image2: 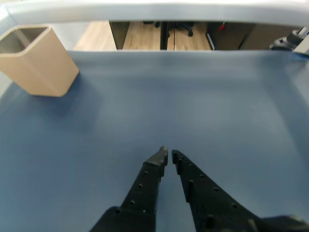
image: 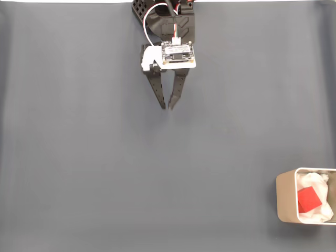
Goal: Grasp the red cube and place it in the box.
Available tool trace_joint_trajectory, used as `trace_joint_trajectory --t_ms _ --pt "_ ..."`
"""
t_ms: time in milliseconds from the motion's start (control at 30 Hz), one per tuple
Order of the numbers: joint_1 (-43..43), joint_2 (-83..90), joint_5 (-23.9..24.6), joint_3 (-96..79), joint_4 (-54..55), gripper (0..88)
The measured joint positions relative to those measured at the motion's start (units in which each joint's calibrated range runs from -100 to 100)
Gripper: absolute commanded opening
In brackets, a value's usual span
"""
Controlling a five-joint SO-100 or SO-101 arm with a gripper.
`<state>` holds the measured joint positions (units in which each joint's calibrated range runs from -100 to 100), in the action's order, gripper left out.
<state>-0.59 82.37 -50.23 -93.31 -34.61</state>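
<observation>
Grey mat (image: 105, 173), one red cube (image: 308, 199) inside one box (image: 285, 197)

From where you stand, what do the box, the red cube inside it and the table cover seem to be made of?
The box looks like thin metal: pale, smooth walls with a soft sheen and rounded corners, though painted plastic is possible. The white lining seems to be crumpled paper, going by its wrinkles. The red cube has flat, evenly coloured matte faces, probably plastic or painted wood. The table cover looks like dull grey-blue cloth or matting.

You had a table (image: 79, 173) covered in plain grey-blue cloth. The box (image: 286, 197) stood directly on it at the fixed view's lower right corner, upper left in your wrist view.
</observation>
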Motion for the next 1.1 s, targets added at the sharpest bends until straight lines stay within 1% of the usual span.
trace_joint_trajectory --t_ms 67,200,400,533,1100 --pt "0.07 6.77 0.20 -4.43 -4.77 0.0" --pt "0.07 16.07 0.68 -5.70 -17.98 0.0" --pt "0.22 17.02 0.34 -6.06 -36.75 0.0" --pt "0.15 17.63 0.34 -6.06 -39.70 0.0" --pt "0.15 17.63 0.34 -6.06 -40.02 0.2"
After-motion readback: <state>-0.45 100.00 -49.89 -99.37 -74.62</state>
